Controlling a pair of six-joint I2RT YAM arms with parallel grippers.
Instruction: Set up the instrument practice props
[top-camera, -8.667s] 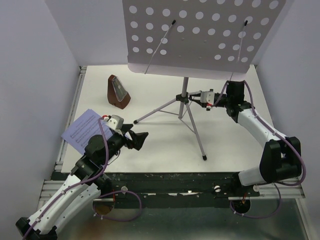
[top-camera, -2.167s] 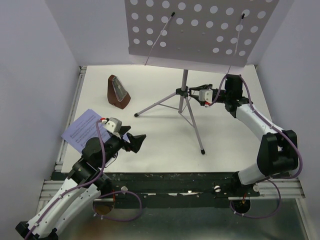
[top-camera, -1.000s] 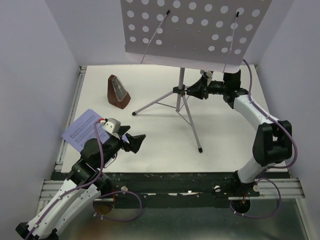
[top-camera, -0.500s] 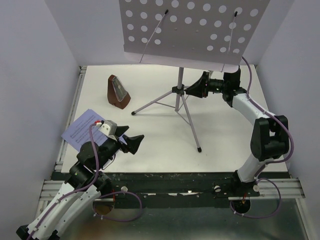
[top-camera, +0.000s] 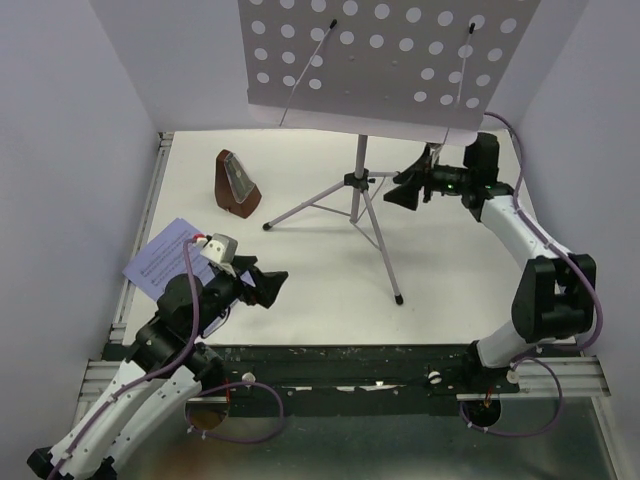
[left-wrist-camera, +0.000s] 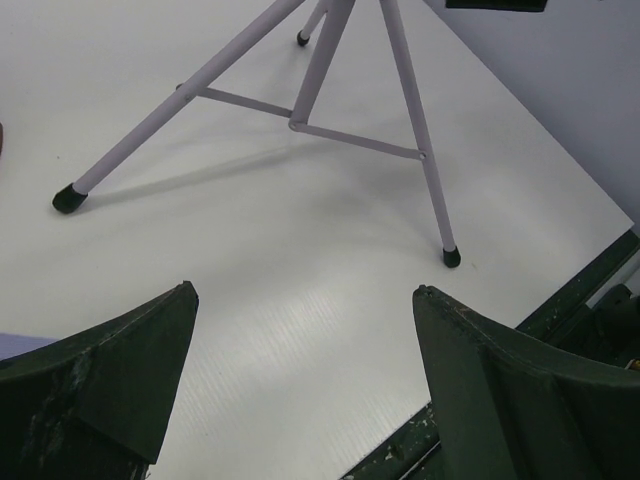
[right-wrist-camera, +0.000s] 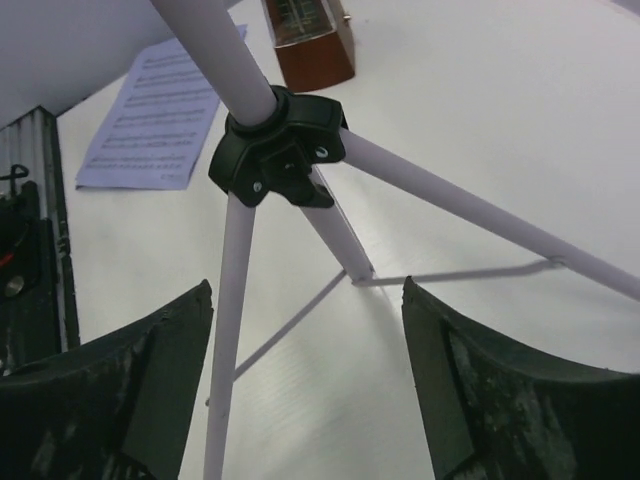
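The pale lilac perforated music stand (top-camera: 380, 60) stands upright on its thin tripod (top-camera: 362, 215) mid-table. My right gripper (top-camera: 405, 192) is open just right of the black tripod hub (right-wrist-camera: 280, 150), a small gap away, holding nothing. The brown pyramid metronome (top-camera: 238, 185) stands left of the tripod. A lavender sheet-music page (top-camera: 165, 262) lies flat near the left edge, partly under my left arm. My left gripper (top-camera: 270, 285) hovers open and empty over the table, pointing at the tripod legs (left-wrist-camera: 300, 100).
White walls close in the table on the left, back and right. A black metal rail (top-camera: 330, 360) runs along the near edge. The tripod's front foot (top-camera: 398, 297) stands between the two arms.
My right gripper, shut on the stand's post at the hub a second ago, has opened and drawn back to the right. The stand stays upright. The left arm barely moved.
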